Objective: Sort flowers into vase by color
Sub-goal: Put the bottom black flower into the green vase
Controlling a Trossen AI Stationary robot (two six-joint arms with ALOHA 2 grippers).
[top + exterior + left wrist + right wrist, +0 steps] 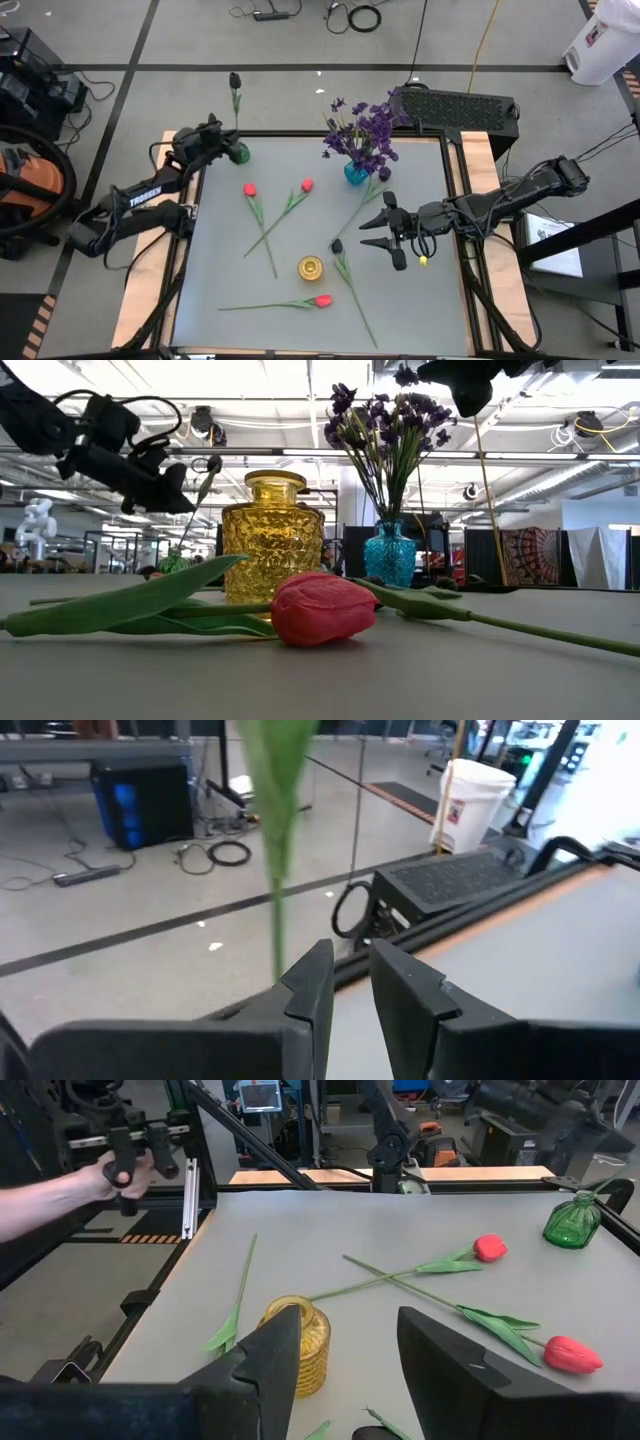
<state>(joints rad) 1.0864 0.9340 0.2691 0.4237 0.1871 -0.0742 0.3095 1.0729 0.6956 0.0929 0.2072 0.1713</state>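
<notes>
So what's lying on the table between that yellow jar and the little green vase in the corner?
From above, two red tulips lie between the yellow vase and the green vase, their stems crossing.

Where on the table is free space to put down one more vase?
Free: the far strip between the green vase and the blue vase, and the near right corner. Crowded: the middle, around the yellow vase, where tulips lie crossed.
</notes>
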